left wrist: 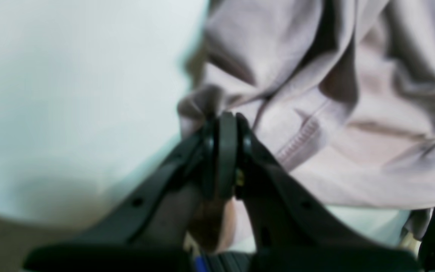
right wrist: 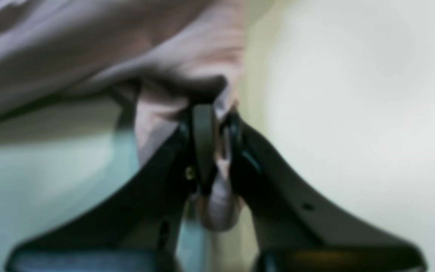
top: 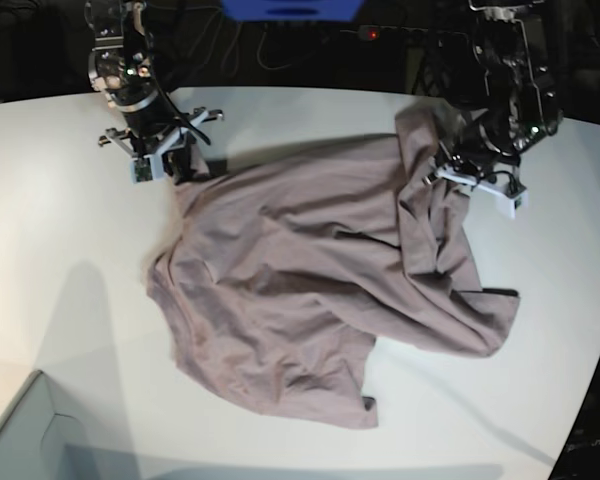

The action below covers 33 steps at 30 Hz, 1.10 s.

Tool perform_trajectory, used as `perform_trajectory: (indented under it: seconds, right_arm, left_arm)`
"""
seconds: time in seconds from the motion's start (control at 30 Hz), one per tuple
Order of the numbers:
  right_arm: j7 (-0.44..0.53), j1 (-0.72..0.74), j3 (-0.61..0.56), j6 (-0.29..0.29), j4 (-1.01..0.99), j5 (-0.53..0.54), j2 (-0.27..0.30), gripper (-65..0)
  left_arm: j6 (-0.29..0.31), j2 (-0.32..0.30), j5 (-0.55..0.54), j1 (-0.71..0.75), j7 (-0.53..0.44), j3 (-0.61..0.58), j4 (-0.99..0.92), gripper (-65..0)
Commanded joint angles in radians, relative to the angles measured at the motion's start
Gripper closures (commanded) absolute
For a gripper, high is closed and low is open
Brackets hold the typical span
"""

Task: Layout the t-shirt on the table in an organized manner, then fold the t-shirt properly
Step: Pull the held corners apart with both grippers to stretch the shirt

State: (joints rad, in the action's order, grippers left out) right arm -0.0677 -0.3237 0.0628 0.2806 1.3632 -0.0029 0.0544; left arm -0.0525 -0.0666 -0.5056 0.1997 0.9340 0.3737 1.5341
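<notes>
Tabletop (top: 60,230): we see a matte white surface with a curved far edge; a grey box corner (top: 20,440) sits at the lower left of the base view.
Room: dark behind the tabletop, with cables.
T-shirt (top: 310,290): rumpled and spread across the middle, its right side bunched.
Right gripper (right wrist: 215,117): at the upper left of the base view, pinching the shirt's edge.
Left gripper (left wrist: 225,121): at the upper right, pressed together on a fold of cloth.
</notes>
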Motion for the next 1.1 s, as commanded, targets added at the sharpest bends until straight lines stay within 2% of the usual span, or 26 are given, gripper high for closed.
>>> perform_trajectory:
  seconds: [0.0, 0.23, 0.37, 0.47, 0.6, 0.7, 0.87, 1.07]
  right_arm:
    - [0.019, 0.001, 0.018, 0.006, 0.026, 0.004, 0.003, 0.0]
    - [0.016, 0.025, 0.087, 0.006, 0.052, 0.004, -0.003, 0.0]
    - [0.016, 0.028, 0.088, 0.006, 0.055, 0.004, 0.0, 0.0]
    - [0.016, 0.028, 0.084, 0.006, 0.052, 0.004, -0.001, 0.0]
    - [0.016, 0.028, 0.082, 0.006, 0.051, 0.004, -0.003, 0.0]
    - [0.016, 0.03, 0.081, 0.006, 0.051, 0.004, 0.002, 0.0]
    - [0.016, 0.031, 0.087, 0.006, 0.057, 0.004, 0.002, 0.0]
    - [0.024, 0.013, 0.088, 0.006, 0.118, 0.005, 0.002, 0.0]
  left_arm:
    - [0.004, -0.016, -0.009, -0.03, -0.007, 0.028, 0.018, 0.0]
    - [0.006, -0.031, -0.001, -0.181, -0.007, 0.218, 0.006, 0.0]
    - [0.006, -0.031, -0.003, -0.234, -0.007, 0.275, -0.016, -0.9]
    - [0.006, -0.032, 0.002, -0.265, -0.005, 0.313, -0.07, -9.4]
    - [0.006, -0.034, 0.002, -0.271, -0.014, 0.334, -0.128, -31.3]
    - [0.006, -0.069, -0.008, -0.268, -0.005, 0.328, -0.125, -41.8]
    - [0.006, -0.083, -0.009, -0.22, -0.005, 0.336, -0.042, -42.7]
    - [0.007, -0.045, -0.009, -0.088, -0.007, 0.334, 0.019, -42.7]
